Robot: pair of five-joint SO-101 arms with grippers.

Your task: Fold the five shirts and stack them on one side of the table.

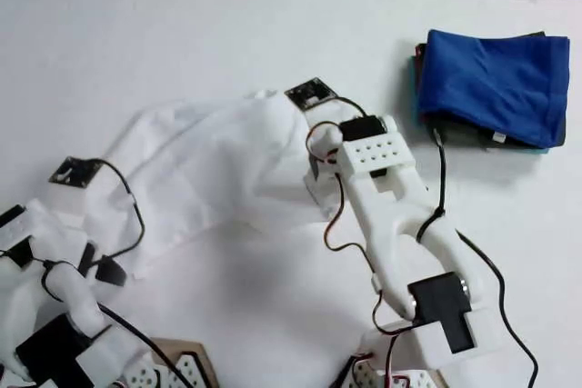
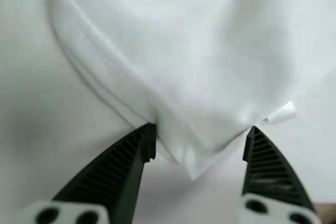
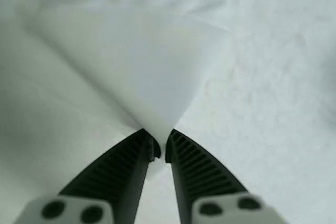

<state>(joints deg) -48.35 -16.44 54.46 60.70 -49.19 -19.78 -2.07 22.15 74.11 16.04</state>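
White shirt (image 1: 209, 179) spread on surface (image 1: 136, 34) | left pincer (image 2: 202, 129) agape astride its corner | right pincer (image 3: 160, 142) clamped on its fold

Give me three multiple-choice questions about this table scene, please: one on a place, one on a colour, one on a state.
1. Where on the table does the folded stack lie?
A. toward the far edge, on the right arm's side
B. in the middle, between the two arms
C. at the near edge, on the left arm's side

2. What colour is the top shirt of that stack?
A. red
B. blue
C. green

3. In what state are the right arm's jaws?
A. wide open over bare table
B. shut on the top shirt
C. shut on the white shirt

Answers:
1 A: the high view shows it far from both arm bases, beyond the right arm.
2 B: blue cloth covers the darker layers.
3 C: the right wrist view shows the jaws closed together with a white fold pinched between them.
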